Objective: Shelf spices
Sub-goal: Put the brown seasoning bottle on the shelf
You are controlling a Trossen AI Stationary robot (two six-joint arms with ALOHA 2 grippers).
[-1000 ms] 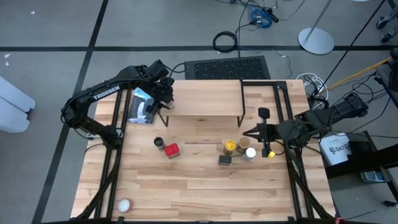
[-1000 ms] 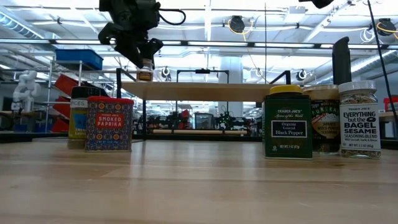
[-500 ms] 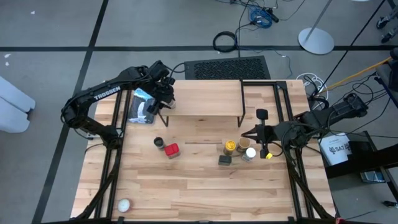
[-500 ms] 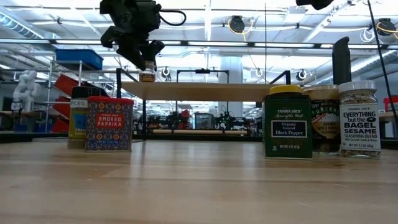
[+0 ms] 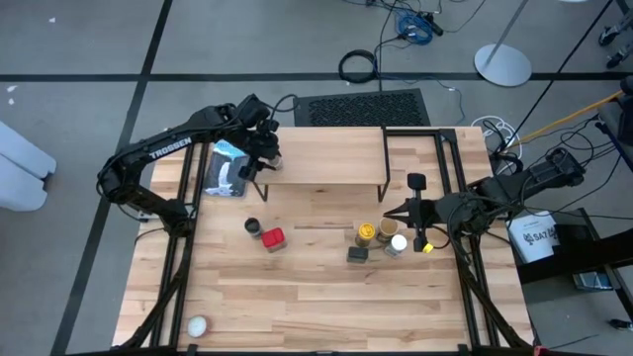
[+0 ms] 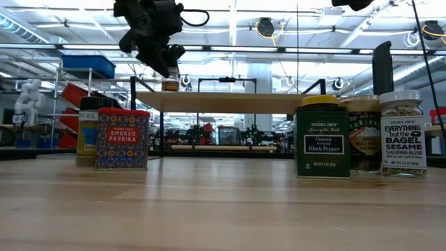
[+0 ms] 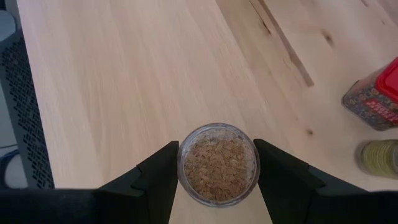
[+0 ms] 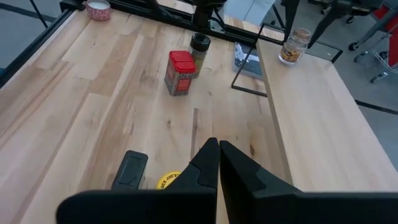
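Placing step: left gripper [image 7: 214, 171] sat over the shelf [image 5: 326, 158] at its left end, fingers half-spread, flanking the tan-lidded jar [image 7: 217, 163] standing on the plank.
Advice: widen further, lift straight up, avoid tipping.
Change: gripper shifted slightly sideways; jar unmoved.
Right gripper [image 8: 217, 163]: closed, empty, beside shelf's right leg.

My arms are dark; the left one [image 5: 163, 150] bears white lettering. The shelf [image 5: 326, 158] has a pale wood top on thin black legs. The smoked paprika tin [image 6: 122, 139] is red with a blue patterned label, the black pepper tin [image 6: 323, 141] dark green with a yellow cap. The bagel seasoning jar [image 6: 403, 134] wears a white label with black print. The jar between my fingers [image 7: 218, 164] is clear, showing tan granules.
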